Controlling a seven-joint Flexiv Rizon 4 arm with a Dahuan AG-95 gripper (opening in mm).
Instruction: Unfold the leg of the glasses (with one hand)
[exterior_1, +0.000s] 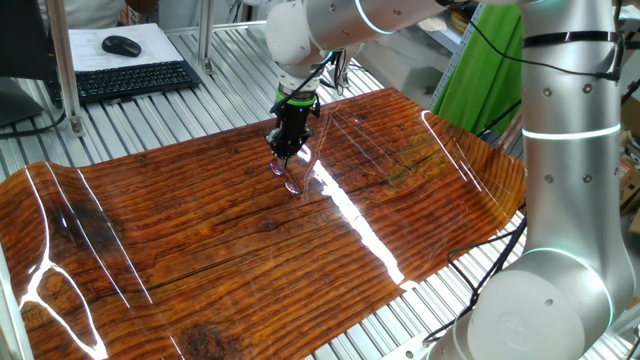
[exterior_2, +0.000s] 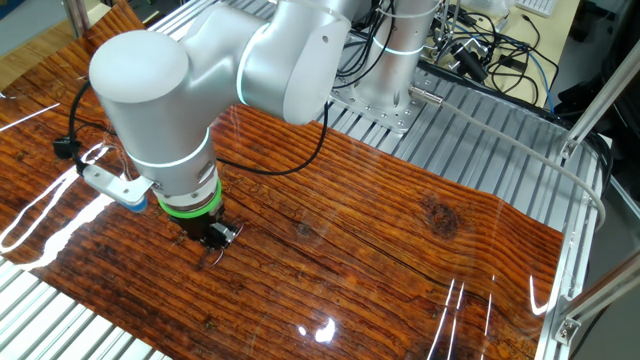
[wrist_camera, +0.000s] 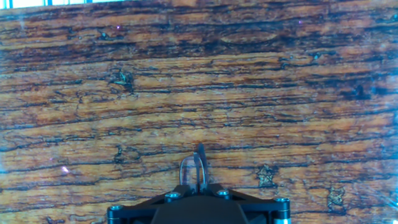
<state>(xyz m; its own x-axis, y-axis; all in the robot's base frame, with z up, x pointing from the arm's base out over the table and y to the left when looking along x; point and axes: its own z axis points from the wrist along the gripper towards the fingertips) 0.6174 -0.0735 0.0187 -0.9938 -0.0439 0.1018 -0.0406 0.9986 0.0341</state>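
Note:
My gripper (exterior_1: 287, 148) points straight down over the middle of the wood-grain mat (exterior_1: 200, 230). It is shut on the glasses (exterior_1: 291, 176), a tiny thin wire frame that hangs below the fingertips, just above the mat or touching it. In the other fixed view the gripper (exterior_2: 214, 236) holds the glasses (exterior_2: 217, 256) over the middle part of the mat. In the hand view the glasses (wrist_camera: 194, 167) stick out from between the closed jaws as a small lens loop and a dark thin leg. How the legs are folded is too small to tell.
A keyboard (exterior_1: 125, 80) and a mouse (exterior_1: 121, 45) lie at the back left beyond the mat. A metal post (exterior_1: 63, 70) stands beside them. Cables (exterior_2: 490, 55) and the arm's base (exterior_2: 385, 95) sit at the mat's right front. The slatted table (exterior_2: 480, 150) surrounds it.

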